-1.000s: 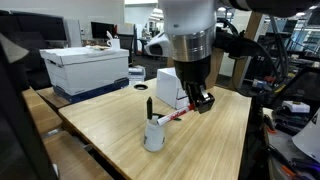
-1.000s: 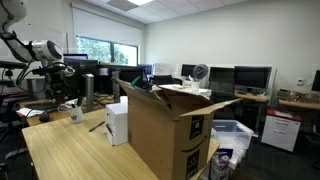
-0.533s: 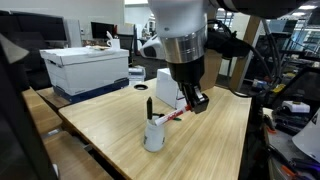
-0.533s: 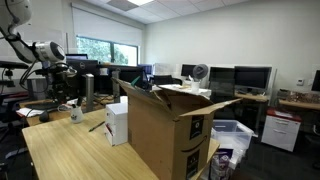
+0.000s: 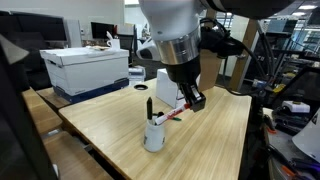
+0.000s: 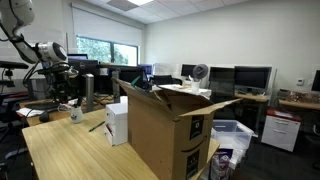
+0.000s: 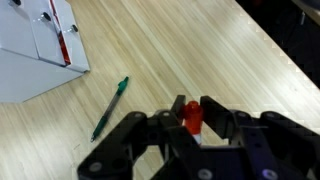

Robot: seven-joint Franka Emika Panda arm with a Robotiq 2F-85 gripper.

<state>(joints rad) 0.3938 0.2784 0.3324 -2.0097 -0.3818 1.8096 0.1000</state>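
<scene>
My gripper (image 7: 191, 112) is shut on a red-capped marker (image 7: 190, 119), whose red end stands up between the two black fingers. In an exterior view the gripper (image 5: 195, 102) hangs low over the wooden table (image 5: 215, 140), and the marker (image 5: 174, 117) slants down from it towards a white cup (image 5: 154, 136). A black marker (image 5: 150, 107) stands in that cup. A green pen (image 7: 109, 107) lies on the table left of the gripper in the wrist view. In an exterior view the gripper (image 6: 67, 98) is small and far off at the left.
A small white box (image 5: 168, 88) stands just behind the gripper, also seen as the white box (image 7: 35, 45). A larger white box with a blue base (image 5: 85, 68) sits at the table's far left. An open cardboard box (image 6: 165, 135) fills the near end.
The arm has shifted a little to the left in the exterior view, with the red marker still in its grip. Cup, boxes and green pen have not moved.
</scene>
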